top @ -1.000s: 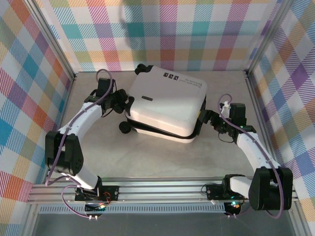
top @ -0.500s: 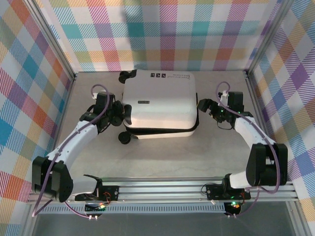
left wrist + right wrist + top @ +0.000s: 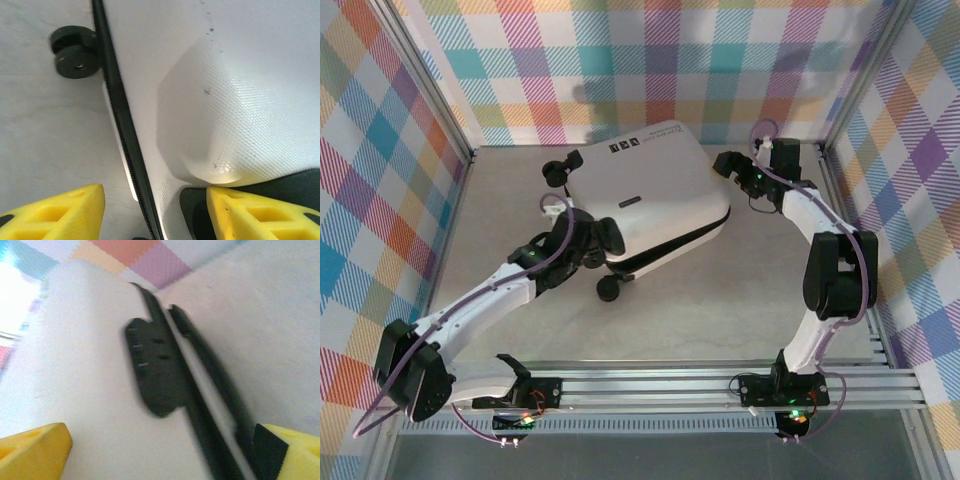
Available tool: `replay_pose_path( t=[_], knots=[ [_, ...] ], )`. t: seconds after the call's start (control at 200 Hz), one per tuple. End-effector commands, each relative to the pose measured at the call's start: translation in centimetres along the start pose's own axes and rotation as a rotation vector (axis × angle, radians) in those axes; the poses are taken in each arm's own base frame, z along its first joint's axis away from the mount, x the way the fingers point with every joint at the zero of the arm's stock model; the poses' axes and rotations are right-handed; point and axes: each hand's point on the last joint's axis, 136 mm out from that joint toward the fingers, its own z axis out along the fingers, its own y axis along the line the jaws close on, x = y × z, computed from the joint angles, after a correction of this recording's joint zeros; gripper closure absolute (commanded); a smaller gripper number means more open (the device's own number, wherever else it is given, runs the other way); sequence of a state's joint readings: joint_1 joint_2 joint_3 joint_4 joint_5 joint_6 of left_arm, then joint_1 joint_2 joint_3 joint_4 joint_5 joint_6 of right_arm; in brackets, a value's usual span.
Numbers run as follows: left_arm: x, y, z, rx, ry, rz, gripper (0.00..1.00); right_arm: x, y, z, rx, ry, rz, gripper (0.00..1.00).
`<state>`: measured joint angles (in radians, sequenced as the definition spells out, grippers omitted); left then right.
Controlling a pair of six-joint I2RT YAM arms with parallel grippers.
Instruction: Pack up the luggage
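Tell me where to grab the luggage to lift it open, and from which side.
Take the edge just above the zipper seam, on the long side facing the arms, coming in low and level from the front. The luggage lies flat and shut. Its top is broad and smooth, likely too wide for two fingers, and that edge looks like the thinnest lip.
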<state>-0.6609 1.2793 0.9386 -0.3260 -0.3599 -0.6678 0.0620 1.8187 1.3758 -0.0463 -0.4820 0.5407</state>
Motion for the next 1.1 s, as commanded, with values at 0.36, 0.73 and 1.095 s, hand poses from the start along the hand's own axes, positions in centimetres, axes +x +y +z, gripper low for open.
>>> replay_pose_path(
  t=[0.36,0.73,1.095],
  knots=[
    [2.3,-10.4,-2.7,0.269,0.068,0.204,0.24,0.9,5.7,-0.5,-0.12,0.144,-0.115,0.07],
    [-7.6,-5.1,-3.7,0.093,-0.124,0.23,0.11,0.2,5.2,-6.5,-0.024,0.016,-0.141,0.02],
    [-17.0,-1.5,3.7,0.066,-0.152,0.207,0.1,6.2,3.7,-9.4,-0.021,0.009,-0.072,0.0]
  ],
)
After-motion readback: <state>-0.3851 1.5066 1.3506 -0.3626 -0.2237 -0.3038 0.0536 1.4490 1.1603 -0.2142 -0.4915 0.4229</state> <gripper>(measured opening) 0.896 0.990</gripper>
